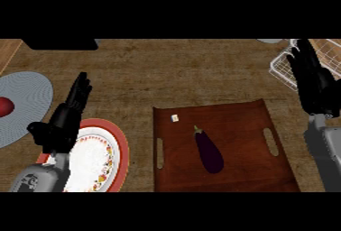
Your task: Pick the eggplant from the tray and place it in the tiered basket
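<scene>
One eggplant [209, 153] lies lengthwise near the middle of the single brown tray [246, 117], with one small pale piece [174, 118] near the tray's far left corner. Two hands show, both with straight fingers and holding nothing: the left hand [66, 115] above one red-rimmed plate [123, 149], the right hand [313, 85] beside the one wire basket [283, 67].

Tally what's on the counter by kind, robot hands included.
Plates: 2 (grey plate, red-rimmed plate)
Tray: 1
Eggplant: 1
Red round item: 1
Small white item: 1
Wire basket: 1
Robot hands: 2 (left robot hand, right robot hand)
Total: 9
Cut-off shapes at the top edge left out.
</scene>
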`<move>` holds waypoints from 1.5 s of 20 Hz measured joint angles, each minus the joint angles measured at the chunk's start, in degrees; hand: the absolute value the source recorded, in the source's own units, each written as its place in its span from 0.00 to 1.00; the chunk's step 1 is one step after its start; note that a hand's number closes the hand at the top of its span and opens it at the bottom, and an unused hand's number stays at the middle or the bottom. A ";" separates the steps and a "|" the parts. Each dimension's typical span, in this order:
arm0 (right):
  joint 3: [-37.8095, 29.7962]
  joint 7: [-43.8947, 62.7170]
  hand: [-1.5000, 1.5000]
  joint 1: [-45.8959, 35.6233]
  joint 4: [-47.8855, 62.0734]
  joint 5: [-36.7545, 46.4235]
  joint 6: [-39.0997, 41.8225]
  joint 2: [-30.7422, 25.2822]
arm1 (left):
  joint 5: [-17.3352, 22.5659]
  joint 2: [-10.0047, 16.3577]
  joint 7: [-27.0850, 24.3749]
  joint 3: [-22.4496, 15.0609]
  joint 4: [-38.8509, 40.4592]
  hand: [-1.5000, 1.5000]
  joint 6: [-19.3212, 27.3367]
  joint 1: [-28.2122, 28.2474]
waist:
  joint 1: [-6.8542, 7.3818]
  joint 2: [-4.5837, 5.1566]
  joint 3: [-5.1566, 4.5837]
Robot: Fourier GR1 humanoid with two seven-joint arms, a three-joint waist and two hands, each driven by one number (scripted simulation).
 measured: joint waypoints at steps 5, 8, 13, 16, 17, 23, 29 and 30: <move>4.22 0.71 1.00 -0.58 -6.18 6.91 -1.83 -2.48 | -0.74 -1.34 -0.52 -0.27 3.46 0.50 1.32 5.44 | 1.05 0.26 1.51; 4.57 3.37 0.00 0.39 -5.33 14.72 -7.53 -5.96 | -1.32 -2.15 0.38 -0.45 5.95 0.50 2.82 8.49 | 0.42 0.47 1.52; 3.06 4.61 0.00 9.07 -11.19 19.34 -22.27 0.79 | -1.57 -4.16 0.46 -1.19 7.54 0.50 4.16 12.07 | -0.05 0.27 1.99; 5.63 6.47 0.00 14.53 -19.70 22.30 -24.48 2.54 | -1.71 -4.44 -0.56 -0.83 7.93 0.50 3.66 13.26 | 0.46 0.33 2.12; 6.96 8.65 0.00 15.68 -22.58 23.86 -24.66 2.49 | -2.02 -4.93 -0.63 -0.80 8.47 0.50 4.01 12.93 | 0.55 0.34 2.16; 15.53 26.39 0.00 19.57 -31.36 30.31 -16.47 -3.76 | -2.35 -5.31 -1.44 -0.95 8.72 0.50 3.70 13.26 | 0.72 0.15 2.07; 24.42 44.32 0.00 18.26 -37.44 37.08 -3.76 -11.49 | -2.98 -5.56 -1.03 -1.42 8.76 0.50 3.79 12.89 | 1.27 0.17 1.94; 25.87 47.74 0.00 17.19 -38.25 38.57 -1.77 -12.18 | -2.84 -5.47 -0.90 -1.29 8.75 0.50 3.62 12.73 | 1.49 0.20 1.91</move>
